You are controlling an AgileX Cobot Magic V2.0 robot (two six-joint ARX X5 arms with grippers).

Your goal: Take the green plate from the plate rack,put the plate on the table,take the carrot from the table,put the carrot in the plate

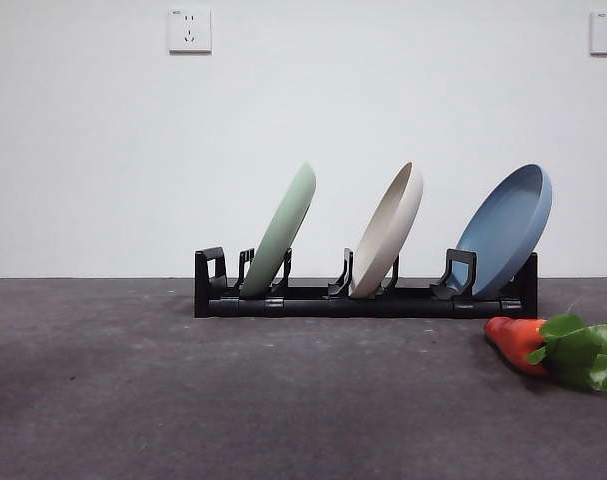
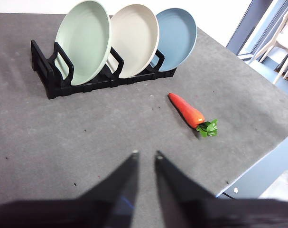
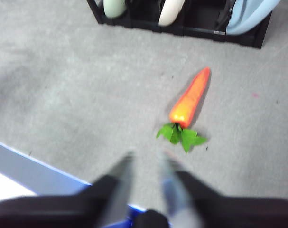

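Green plate and blue plate flank the beige plate, apparently untouching.

Carrot lying on grey table, plate rack beyond, right pincer blurred above table edge

A plain white wall carries two white sockets, evenly lit.

A beige plate, a blue plate, and two wall sockets show.
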